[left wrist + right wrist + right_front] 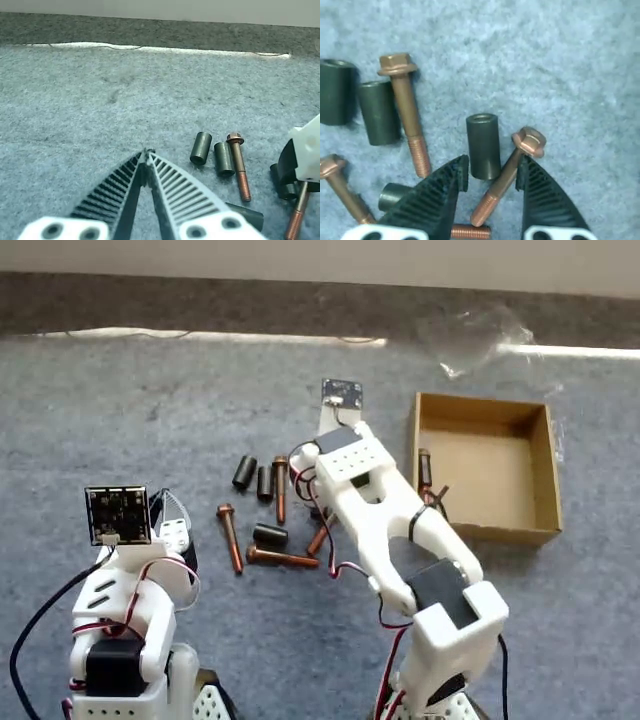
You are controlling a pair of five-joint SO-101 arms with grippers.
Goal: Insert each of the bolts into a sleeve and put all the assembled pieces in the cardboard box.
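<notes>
My left arm (120,610) sits at the lower left of the high view. Bare grey bench (100,410) runs above it and to its left, up to the far edge. My left fingers (146,156) are pressed shut on nothing, with the nearest parts well apart from them.

The loose parts cluster mid-frame. The leftmost bolt (229,537) lies nearly up-and-down in the frame, head at the top. To its upper right, an outer sleeve (244,472) and an inner sleeve (265,483) lie side by side, long axes roughly vertical. A second bolt (281,488) lies just beside the inner one, head up. Below them a crosswise sleeve (270,535) lies level, and under it a long bolt (283,558) lies horizontal, head to the left.

Next come my right fingers (492,162), spread open low over the bench and gripping nothing. In the gap lie a fourth sleeve (483,145), its bore facing away from me, and a slanted bolt (507,175). The bolt's head is beside that sleeve's far half and its thread angles back across the gap. In the high view this bolt leans up to the right, partly under my right arm (385,510).

The cardboard box (540,455) stands open at the right of the frame, its left wall just beside that arm. One assembled piece (425,472) lies inside along that wall, axis up-and-down. Crumpled clear plastic (470,340) lies above the box, and bare bench lies below it.
</notes>
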